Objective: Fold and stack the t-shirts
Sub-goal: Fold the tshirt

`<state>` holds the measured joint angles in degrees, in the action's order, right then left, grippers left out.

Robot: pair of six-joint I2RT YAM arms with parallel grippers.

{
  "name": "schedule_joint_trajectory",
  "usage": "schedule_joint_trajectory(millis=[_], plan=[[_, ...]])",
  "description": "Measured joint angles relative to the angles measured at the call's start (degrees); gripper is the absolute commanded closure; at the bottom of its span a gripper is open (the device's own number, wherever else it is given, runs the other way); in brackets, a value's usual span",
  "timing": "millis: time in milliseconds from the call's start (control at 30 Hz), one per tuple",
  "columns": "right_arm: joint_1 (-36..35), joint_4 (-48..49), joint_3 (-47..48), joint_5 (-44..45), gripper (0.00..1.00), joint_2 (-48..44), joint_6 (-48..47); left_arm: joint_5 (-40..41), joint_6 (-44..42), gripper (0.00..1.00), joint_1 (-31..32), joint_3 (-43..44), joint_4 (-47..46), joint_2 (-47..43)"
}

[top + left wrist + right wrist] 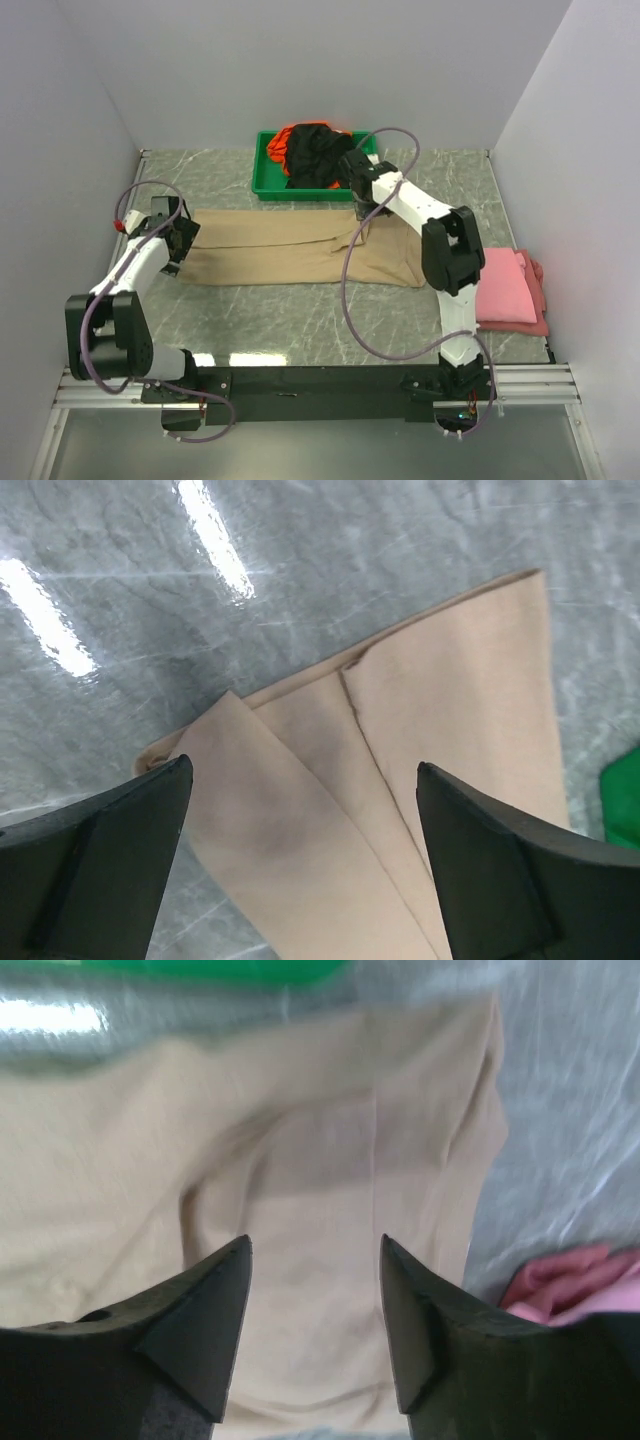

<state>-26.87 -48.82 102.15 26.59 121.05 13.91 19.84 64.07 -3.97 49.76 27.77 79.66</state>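
- Top external view: a tan shirt point(300, 250) lies across the middle of the grey table point(300, 320), folded into a long band that runs left to right.
- The left gripper point(180, 245) sits at the band's left end, low over the cloth edge.
- The right gripper point(360, 208) reaches out over the far edge of the band, right of its middle, pointing down at the cloth.
- A green tray point(262, 185) stands just behind the tan shirt, with a black shirt point(315, 155) heaped in it and an orange shirt point(283, 138) showing at the heap's back left.
- A pink shirt point(505, 285) lies folded at the table's right edge, close to the tan shirt's right end, with the right arm between them.
- Left wrist view: the left gripper point(303, 770) is spread wide, its two dark fingers well apart and nothing pinched between them.
- Below them the tan shirt point(450, 680) shows overlapping folded layers and a seam, its corner resting on the shiny table point(300, 570).
- A sliver of the green tray point(625, 800) shows at the right edge.
- Right wrist view: the right gripper point(315, 1242) is parted too, its fingers above the tan shirt point(300, 1110) and gripping none of it.
- The cloth there is slightly blurred, with a straight seam running down it.
- The green tray point(200, 970) lines the top edge, the pink shirt point(570, 1280) peeks in at the lower right, and bare table point(580, 1080) lies between them.
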Motion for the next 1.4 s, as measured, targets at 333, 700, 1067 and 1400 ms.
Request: schedule_joint_trajectory(millis=[333,700,1067,1400], plan=[[0.15,14.69,-32.26,-19.39,0.21,-25.81,6.23,-1.86,-2.21,0.01,0.0,-7.69,0.92,-16.28],[0.13,26.84,-35.39,-35.52,0.2,-20.5,10.38,-2.25,-2.12,0.01,0.0,-11.15,3.15,-23.21],[0.13,29.07,-27.23,-37.09,0.2,-12.44,12.28,-2.27,-2.12,0.01,0.0,-11.13,3.39,-21.73],[-0.24,31.19,-12.17,-40.35,0.2,-5.38,11.72,-1.97,-2.12,0.01,0.0,-10.75,4.48,-21.99]])
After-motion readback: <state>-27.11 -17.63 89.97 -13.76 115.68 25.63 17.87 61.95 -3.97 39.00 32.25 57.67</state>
